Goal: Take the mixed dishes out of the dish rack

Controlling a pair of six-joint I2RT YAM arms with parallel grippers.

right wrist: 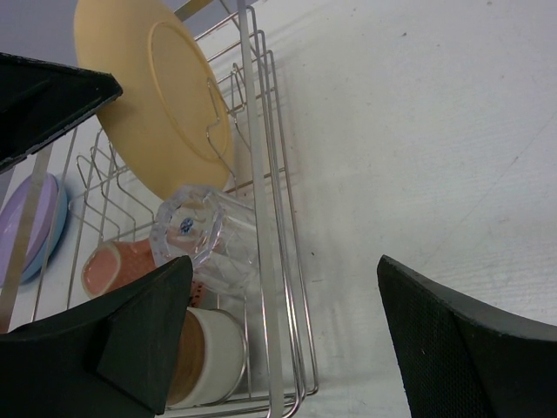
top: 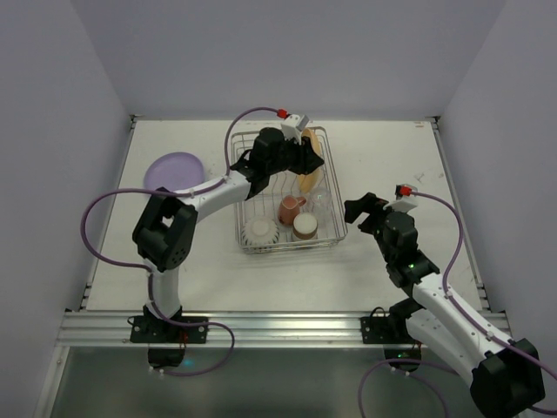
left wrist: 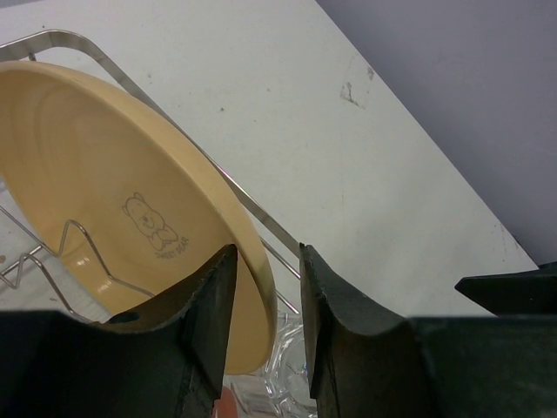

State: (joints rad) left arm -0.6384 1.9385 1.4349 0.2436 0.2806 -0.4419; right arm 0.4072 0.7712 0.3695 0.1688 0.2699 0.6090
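Fingers (left wrist: 204, 322) of the left gripper (left wrist: 266, 261), over the dish rack (top: 291, 250), stand apart astride the yellow plate (left wrist: 87, 157) rim. We read "SWEET BEAR" on it. The right gripper (right wrist: 285, 270) gapes wide.

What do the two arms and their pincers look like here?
The left arm and right arm have white links, chunky black joints and looping purple cables with red tips. Left pincer and right pincer are black and wedge-shaped.
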